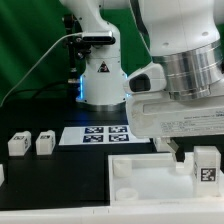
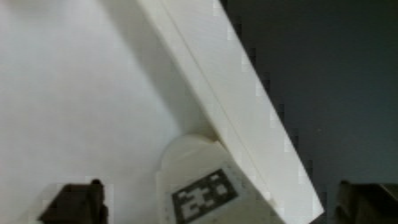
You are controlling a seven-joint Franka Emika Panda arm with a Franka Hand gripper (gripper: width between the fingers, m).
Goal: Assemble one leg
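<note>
Your leg [image 1: 205, 166] [image 2: 201, 196], a small white block, stood upright, tag facing out, beside the gripper [image 1: 181, 152], over the tray's [image 1: 150, 178] corner.

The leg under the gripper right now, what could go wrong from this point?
1. The gripper hangs close above the leg at the tray's corner; a slightly off-centre descent could knock the leg instead of straddling it.
2. In the wrist view the leg sits against the tray's rim, so a finger might catch that rim.
</note>
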